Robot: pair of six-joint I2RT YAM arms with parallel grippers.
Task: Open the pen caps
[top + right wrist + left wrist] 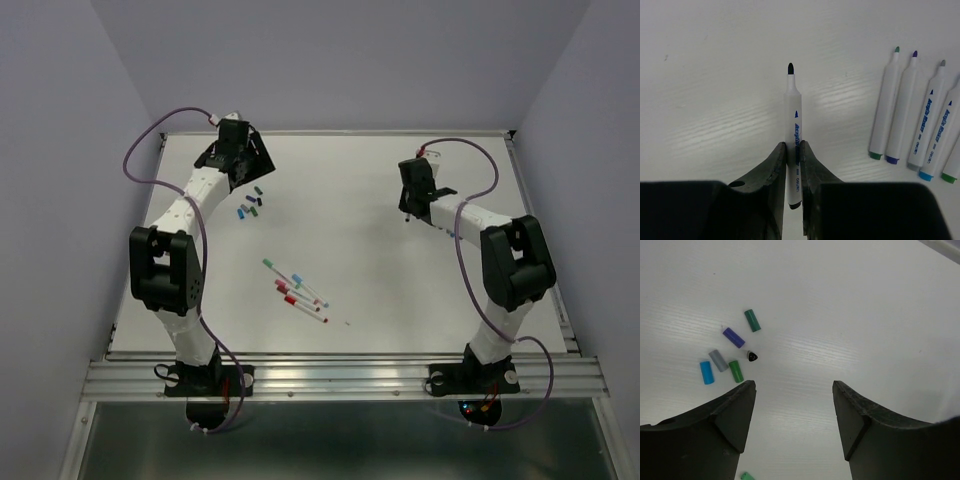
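Black pen (792,107): uncapped with its tip bare, it stands upright in the middle of the right wrist view. The right gripper (793,148) is clamped tight on its lower barrel.
Left gripper (792,390): its jaws are spread wide with nothing between them, and it hovers over the bare surface (865,315).
Pen caps (733,337): these form a loose cluster at the left centre of the left wrist view, in teal, purple, grey, green and blue. A small black cap (752,356) among them seems to stand on end, and one more green cap sits at the bottom edge.
Step in hand: by my reading the black pen's cap is off and lies with the others, so this pen is done.
Next move: the black pen needs standing upright beside the uncapped pens (910,110) at the right of the right wrist view, parallel to them so as not to knock them over. After that, one of the capped pens (297,291) at mid-surface needs fetching.
Room: wide bare surface lies between the arms. The caps sit well inside the upper-left edge, and the capped pens lie short of the near rail (340,375).
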